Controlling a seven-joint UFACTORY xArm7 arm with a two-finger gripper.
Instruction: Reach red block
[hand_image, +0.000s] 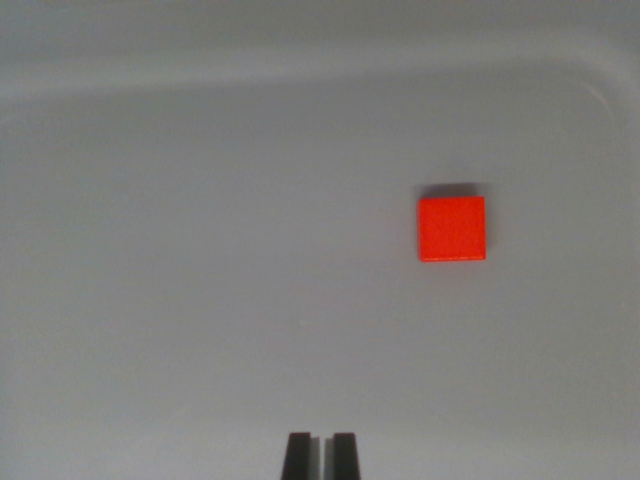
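Overhead, the red block (452, 228) lies flat on the pale grey surface (200, 280), toward the wrist view's right and a little above centre. At the bottom edge the gripper (321, 455) shows two dark fingertips nearly together, only a thin slit between them, holding nothing. Block and fingertips are well apart, the block up and to the right.

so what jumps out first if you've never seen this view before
The red block grabs the eye, a bright square lying alone on the pale grey surface, right of centre in the wrist view. Next come the dark tips of the hand at the bottom edge, nearly together and well short of it.
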